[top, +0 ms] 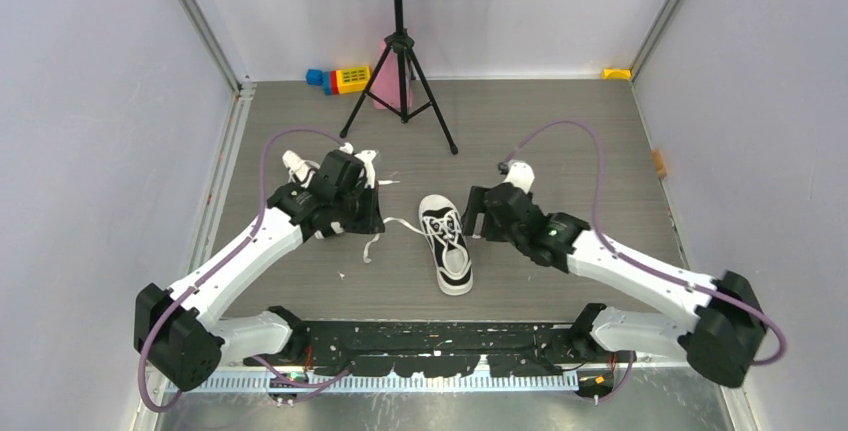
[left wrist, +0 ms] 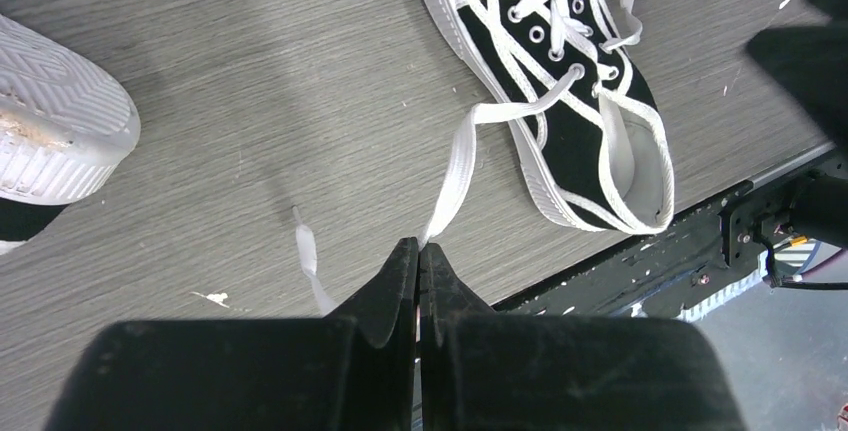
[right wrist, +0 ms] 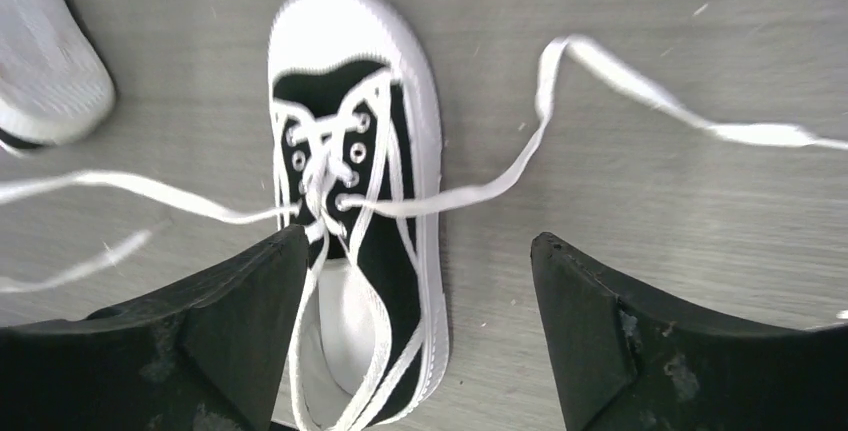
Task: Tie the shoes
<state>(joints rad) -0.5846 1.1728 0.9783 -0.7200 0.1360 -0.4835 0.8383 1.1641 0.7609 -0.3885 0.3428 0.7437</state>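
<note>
One black sneaker [top: 446, 244] with a white sole lies in the middle of the table, toe pointing away from the arms, laces untied. My left gripper [top: 376, 223] is to its left, shut on the shoe's left lace [left wrist: 455, 176]. The lace runs slack from the eyelets into my closed fingertips [left wrist: 419, 244], and its free end [left wrist: 308, 256] hangs below. My right gripper [top: 472, 213] is open just right of the shoe. In the right wrist view the gripper [right wrist: 418, 241] stands over the shoe's opening [right wrist: 390, 211]. The right lace [right wrist: 600, 61] lies loose on the table. The second sneaker [top: 300, 166] lies on its side by the left arm, sole showing [left wrist: 50, 141].
A black music stand's tripod [top: 400, 61] stands at the back centre, with coloured toy blocks [top: 340, 78] beside it. A small yellow item [top: 617, 73] sits in the back right corner. The black arm mounting rail [top: 440, 341] runs along the near edge. Walls close in on both sides.
</note>
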